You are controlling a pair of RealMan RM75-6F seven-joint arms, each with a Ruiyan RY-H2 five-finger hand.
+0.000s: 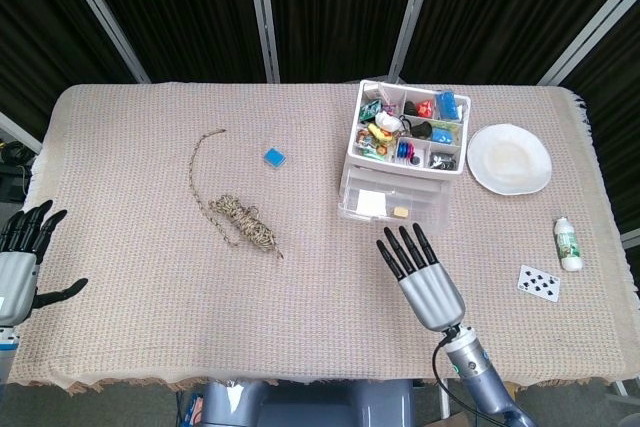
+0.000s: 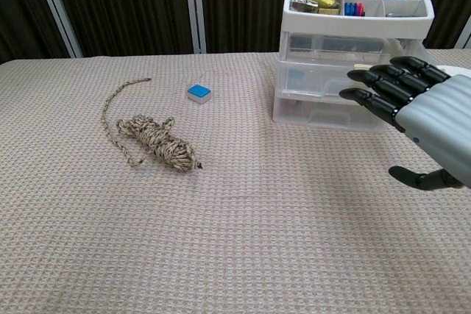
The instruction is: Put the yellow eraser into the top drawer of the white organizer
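The yellow eraser (image 1: 401,211) lies inside a pulled-out clear drawer of the white organizer (image 1: 407,152), beside a white slip. In the chest view that drawer sits below a closed one, under the open top tray, and my fingers (image 2: 383,90) mostly hide the eraser. My right hand (image 1: 425,282) hovers over the table in front of the organizer (image 2: 353,42), apart from it, fingers straight and spread, holding nothing. My left hand (image 1: 22,247) is at the table's left edge, fingers spread and empty.
A coil of rope (image 1: 240,219) lies left of centre, with a small blue block (image 1: 274,157) behind it. Right of the organizer are a white plate (image 1: 509,158), a small bottle (image 1: 568,244) and a playing card (image 1: 539,283).
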